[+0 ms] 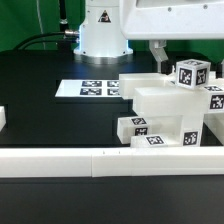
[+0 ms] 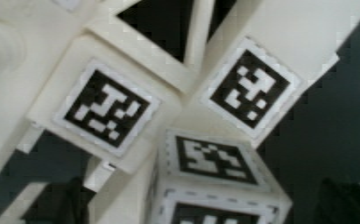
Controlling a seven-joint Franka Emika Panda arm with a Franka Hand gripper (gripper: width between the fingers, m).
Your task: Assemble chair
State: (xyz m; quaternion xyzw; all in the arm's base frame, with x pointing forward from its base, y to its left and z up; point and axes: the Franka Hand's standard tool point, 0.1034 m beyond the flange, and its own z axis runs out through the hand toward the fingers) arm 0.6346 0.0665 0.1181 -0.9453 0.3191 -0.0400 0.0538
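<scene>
Black worktop [image 1: 40, 112], white rail [image 1: 60, 160] along its near edge, marker board [image 1: 88, 88] behind, chair pieces [image 1: 165, 105] heaped at the exterior view's right edge, gripper [image 1: 158, 66] above, wide open.

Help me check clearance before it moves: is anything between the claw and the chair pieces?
Nothing visible. The claw hangs right above the stacked chair pieces, no other object between; the marker board lies aside, toward the exterior view's left.

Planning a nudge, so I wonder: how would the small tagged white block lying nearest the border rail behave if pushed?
The small block looks like rigid, chunky plastic, so it should likely slide without bending. It lies low and flat-faced on the table, so rolling or tipping seems unlikely. Its matte surface probably isn't slippery.
</scene>
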